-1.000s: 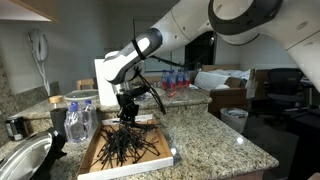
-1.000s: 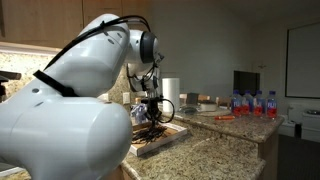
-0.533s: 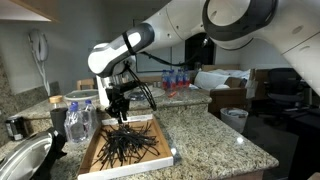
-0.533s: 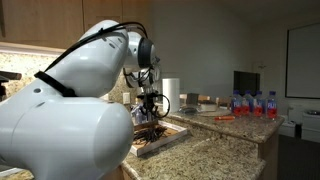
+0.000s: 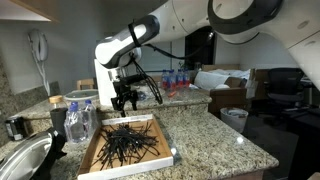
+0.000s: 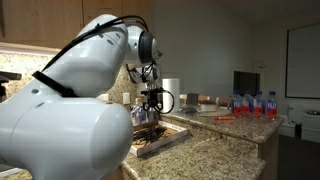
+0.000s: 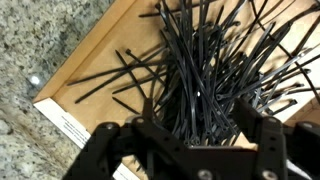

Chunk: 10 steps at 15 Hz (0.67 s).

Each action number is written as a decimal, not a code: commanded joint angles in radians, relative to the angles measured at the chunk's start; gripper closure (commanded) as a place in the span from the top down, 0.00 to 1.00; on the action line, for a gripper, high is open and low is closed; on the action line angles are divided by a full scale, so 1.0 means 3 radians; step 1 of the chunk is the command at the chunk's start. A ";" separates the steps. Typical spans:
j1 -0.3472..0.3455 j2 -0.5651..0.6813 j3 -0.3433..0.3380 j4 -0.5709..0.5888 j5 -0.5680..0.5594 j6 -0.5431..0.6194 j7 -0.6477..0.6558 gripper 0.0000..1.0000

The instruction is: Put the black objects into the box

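The claw (image 5: pixel 124 103) hangs above the box (image 5: pixel 93 152) with its fingers spread wide and nothing between them. In the wrist view the two dark fingers (image 7: pixel 108 150) stand far apart at the lower edge of the picture.

The black objects (image 7: pixel 200 70) are thin, straight plastic strips, glossy and narrow, heaped in a loose pile right beneath the claw. Most strips run lengthwise away from the claw and cross one another in a dense bundle between the fingers. A few single strips lie off to one side of the claw, nearly flat on the box floor, with their long axes pointing toward the box wall (image 7: pixel 85 75).

In both exterior views the pile (image 5: pixel 128 145) sits inside the shallow cardboard box (image 6: pixel 163 141), below the claw (image 6: pixel 152 107) and apart from it. The box rests on the speckled granite tabletop (image 7: pixel 40 40).
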State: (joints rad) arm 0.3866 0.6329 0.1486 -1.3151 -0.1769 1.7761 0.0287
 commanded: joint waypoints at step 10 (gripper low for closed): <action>-0.0351 -0.1514 0.0170 -0.2094 0.0672 0.0920 0.0037 1.00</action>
State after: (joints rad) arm 0.3123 0.3192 0.1837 -1.7509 -0.0115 1.9308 0.0283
